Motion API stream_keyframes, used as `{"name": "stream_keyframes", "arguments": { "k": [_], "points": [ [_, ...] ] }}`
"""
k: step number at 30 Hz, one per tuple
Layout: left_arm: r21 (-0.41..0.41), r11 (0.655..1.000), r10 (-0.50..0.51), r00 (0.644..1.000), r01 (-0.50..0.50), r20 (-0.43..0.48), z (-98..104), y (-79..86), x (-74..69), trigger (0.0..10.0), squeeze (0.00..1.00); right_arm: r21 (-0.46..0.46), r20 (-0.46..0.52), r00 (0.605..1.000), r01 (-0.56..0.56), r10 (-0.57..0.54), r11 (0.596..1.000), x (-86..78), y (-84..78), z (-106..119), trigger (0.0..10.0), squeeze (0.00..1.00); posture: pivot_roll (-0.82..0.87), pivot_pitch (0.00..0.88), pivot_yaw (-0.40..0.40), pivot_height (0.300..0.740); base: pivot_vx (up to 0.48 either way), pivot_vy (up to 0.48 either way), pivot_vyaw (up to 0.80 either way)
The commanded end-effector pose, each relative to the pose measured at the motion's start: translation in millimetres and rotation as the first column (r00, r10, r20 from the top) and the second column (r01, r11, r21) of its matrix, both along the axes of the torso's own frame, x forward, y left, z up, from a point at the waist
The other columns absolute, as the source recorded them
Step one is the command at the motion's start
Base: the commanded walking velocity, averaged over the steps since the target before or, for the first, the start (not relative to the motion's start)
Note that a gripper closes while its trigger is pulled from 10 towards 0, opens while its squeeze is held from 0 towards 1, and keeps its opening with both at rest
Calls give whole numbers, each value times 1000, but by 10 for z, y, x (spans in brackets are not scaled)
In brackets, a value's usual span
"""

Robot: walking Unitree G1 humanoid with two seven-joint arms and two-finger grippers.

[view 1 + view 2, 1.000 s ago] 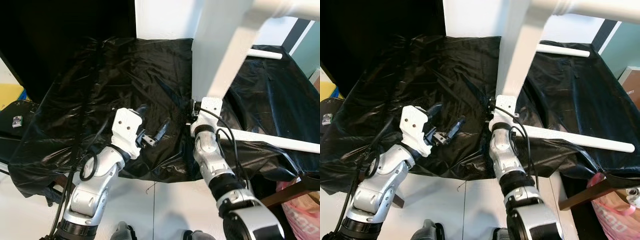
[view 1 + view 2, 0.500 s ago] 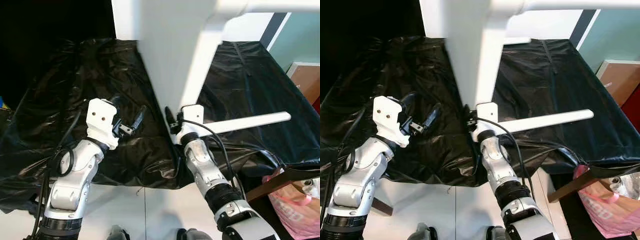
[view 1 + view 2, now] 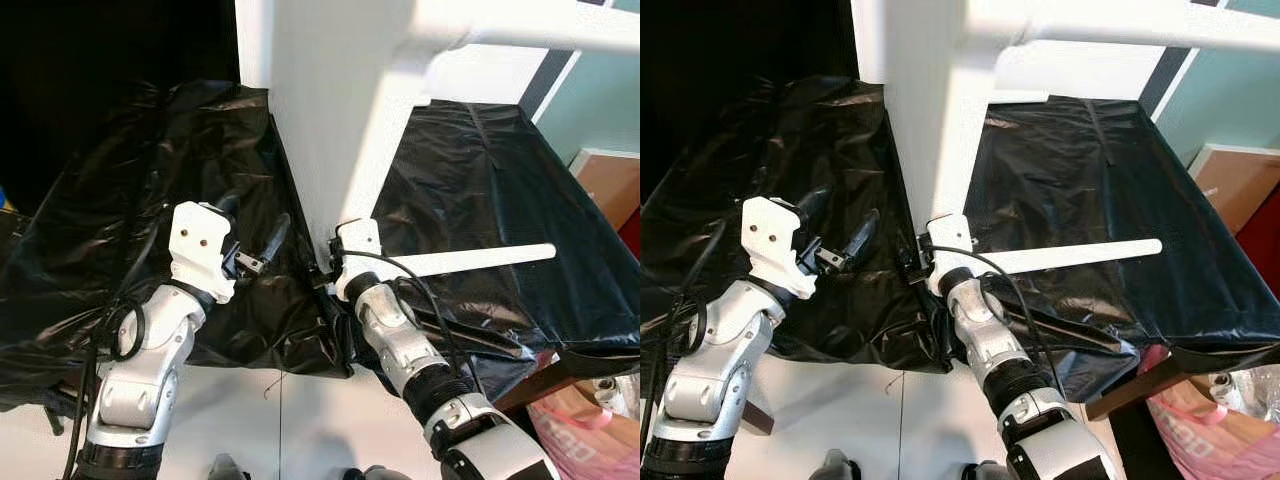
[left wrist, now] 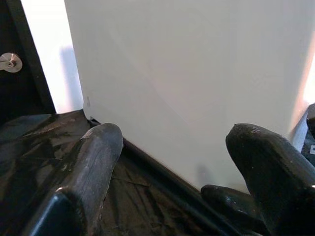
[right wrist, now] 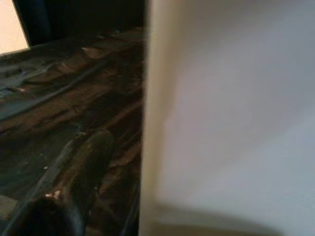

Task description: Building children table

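Upright on black sheeting, the smooth white table panel point(image 3: 335, 130) is beside the open right gripper point(image 3: 330, 262); left gripper point(image 3: 250, 238) spread.

The white table panel point(image 3: 330, 110) runs off the top edge and hides the right tool's point(image 3: 330, 272) fingertips

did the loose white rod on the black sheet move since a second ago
Cannot tell: the camera itself swung. The white rod lies on the black plastic sheet, beside the right pincer.

Panel point(image 3: 330, 120) stands on sheet point(image 3: 150, 170) (rod point(image 3: 480, 258) right)
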State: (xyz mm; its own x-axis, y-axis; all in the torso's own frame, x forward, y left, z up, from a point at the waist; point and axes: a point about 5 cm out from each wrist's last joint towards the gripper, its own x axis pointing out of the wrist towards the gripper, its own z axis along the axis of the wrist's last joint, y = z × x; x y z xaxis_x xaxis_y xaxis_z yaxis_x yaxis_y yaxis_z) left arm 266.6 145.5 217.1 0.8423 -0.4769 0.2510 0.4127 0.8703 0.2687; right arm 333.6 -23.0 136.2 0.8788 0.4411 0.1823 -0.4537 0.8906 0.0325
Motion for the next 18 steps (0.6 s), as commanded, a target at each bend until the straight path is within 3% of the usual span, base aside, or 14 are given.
{"name": "stream_keyframes", "arguments": {
  "k": [1,2,4,6,9,16,18],
  "points": [
    [-9,1000,15,1000,-15,11,1,-30,-33,10000,0,138,-16,992,-124,127,983,-146,442,138,10000,0,164,86,-139,740,0,0,0],
    [-10,1000,14,1000,-14,9,-1,-33,-34,10000,0,142,-12,991,-127,130,982,-142,388,145,10000,0,161,88,-138,740,0,0,0],
    [-2,1000,7,1000,-7,-5,-22,-30,-36,10000,0,95,39,980,-198,195,976,-218,35,154,10000,0,148,96,-136,740,0,0,0],
    [-2,1000,2,1000,-2,-13,-31,-30,-39,10000,0,77,39,975,-221,219,972,-255,-63,138,10000,0,146,98,-135,740,0,0,0],
    [11,1000,-20,999,20,-30,-58,-51,-37,10000,0,-8,-2,949,-316,316,949,-437,-410,53,10000,0,111,120,-114,740,0,0,0],
    [50,996,-71,994,75,-83,-101,-57,-53,10000,0,-78,-61,947,-319,315,944,-530,-812,41,10000,0,86,146,-85,740,0,0,0],
    [83,989,-114,985,126,-132,-158,-75,-103,10000,0,-92,-100,913,-404,395,910,-621,-931,82,10000,0,87,148,-78,740,0,0,0]
  ]
}}
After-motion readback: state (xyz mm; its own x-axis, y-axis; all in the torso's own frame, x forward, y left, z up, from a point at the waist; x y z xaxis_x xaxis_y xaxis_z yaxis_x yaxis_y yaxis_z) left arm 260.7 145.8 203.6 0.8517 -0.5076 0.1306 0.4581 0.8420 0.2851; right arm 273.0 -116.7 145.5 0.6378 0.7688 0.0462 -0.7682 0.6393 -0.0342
